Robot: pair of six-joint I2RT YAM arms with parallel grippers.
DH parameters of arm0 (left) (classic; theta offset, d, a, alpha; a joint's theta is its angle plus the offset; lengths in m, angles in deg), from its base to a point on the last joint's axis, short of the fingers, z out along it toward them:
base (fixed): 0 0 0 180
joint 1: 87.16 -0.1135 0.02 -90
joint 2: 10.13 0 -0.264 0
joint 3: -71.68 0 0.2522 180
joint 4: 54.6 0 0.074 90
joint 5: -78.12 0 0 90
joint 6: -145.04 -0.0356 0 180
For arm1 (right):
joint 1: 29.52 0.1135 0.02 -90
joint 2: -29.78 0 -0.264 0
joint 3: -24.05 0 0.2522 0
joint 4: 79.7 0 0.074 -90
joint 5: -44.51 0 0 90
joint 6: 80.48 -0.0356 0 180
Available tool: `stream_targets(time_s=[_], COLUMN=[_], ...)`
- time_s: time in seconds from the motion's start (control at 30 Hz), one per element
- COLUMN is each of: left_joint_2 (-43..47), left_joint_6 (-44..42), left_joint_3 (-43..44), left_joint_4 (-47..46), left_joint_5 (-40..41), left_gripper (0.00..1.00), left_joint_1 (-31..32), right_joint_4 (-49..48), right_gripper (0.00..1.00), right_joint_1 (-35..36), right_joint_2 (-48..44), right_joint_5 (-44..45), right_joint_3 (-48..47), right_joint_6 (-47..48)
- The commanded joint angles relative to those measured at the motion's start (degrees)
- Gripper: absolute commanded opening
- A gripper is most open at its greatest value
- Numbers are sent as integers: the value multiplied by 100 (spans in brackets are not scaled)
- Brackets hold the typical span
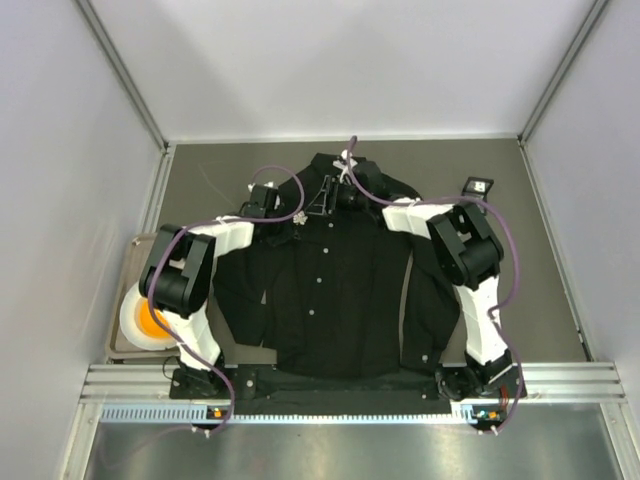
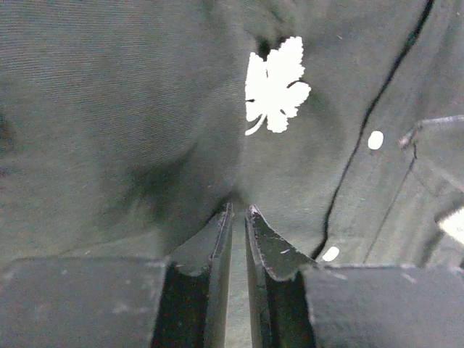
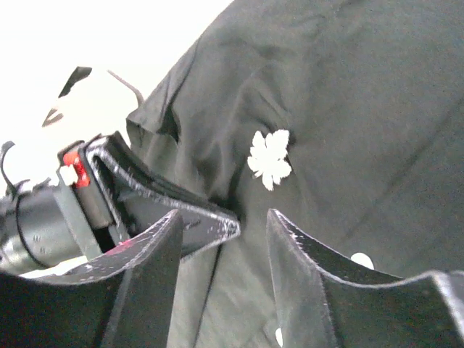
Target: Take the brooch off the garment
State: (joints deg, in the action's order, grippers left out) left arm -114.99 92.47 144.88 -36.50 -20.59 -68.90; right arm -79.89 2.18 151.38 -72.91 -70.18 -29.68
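Note:
The black garment (image 1: pixel 330 290) lies spread flat on the table, collar at the far side. The brooch (image 1: pixel 300 217), a small white jagged leaf, is pinned on its chest left of the button line. In the left wrist view the brooch (image 2: pixel 275 87) lies just beyond my left gripper (image 2: pixel 239 212), whose jaws stand almost together, pinching a raised fold of the shirt cloth (image 2: pixel 109 109). My right gripper (image 3: pixel 223 215) is open just short of the brooch (image 3: pixel 269 159), over the cloth (image 3: pixel 362 109), and a left finger (image 3: pixel 181 210) reaches across in front of it.
A small black box (image 1: pixel 477 186) sits at the table's back right. A tray (image 1: pixel 128 262) with a white and orange round thing (image 1: pixel 148 320) stands at the left edge. White buttons (image 2: pixel 375 140) run down the shirt front. White walls enclose the table.

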Motion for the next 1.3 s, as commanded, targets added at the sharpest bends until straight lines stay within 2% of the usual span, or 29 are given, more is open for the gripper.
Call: stream_targets(time_s=[0.0,0.03,0.1,0.23,0.3,0.63,0.9,1.0,1.03,1.17,1.27], left_joint_2=[449,457,536,598,467,414,378,396,405,431,466], left_joint_6=[-69,-43,62,107,133,142,107,63,28,-122,-201], left_joint_3=[-240,-266,-458,-662,-609,-802,-794,-715,-645,-469,-311], left_joint_4=[-381,-346,-624,-838,-821,-1058,-1031,-953,-935,-874,-759], left_joint_5=[738,817,959,897,590,484,344,291,256,106,238], left_gripper=[18,15,11,12,12,13,14,18,26,43,45], left_joint_1=[-42,-68,-199,-279,-279,-279,-279,-279,-271,-288,-279], right_joint_4=[-880,-968,-1117,-1013,-969,-1048,-1145,-1057,-1074,-1215,-1241], right_gripper=[47,42,41,41,41,50,52,52,52,52,52], right_joint_1=[-24,-6,3,38,55,240,249,240,249,249,249], right_joint_2=[653,767,1039,1199,1226,1313,1296,1392,1410,1480,1559], right_joint_5=[-544,-623,-817,-695,-651,-457,-466,-510,-545,-545,-571], right_joint_3=[-662,-768,-979,-1085,-1068,-891,-1076,-1278,-1366,-1428,-1524], right_joint_6=[-553,-623,-799,-765,-730,-676,-826,-861,-896,-1046,-1133])
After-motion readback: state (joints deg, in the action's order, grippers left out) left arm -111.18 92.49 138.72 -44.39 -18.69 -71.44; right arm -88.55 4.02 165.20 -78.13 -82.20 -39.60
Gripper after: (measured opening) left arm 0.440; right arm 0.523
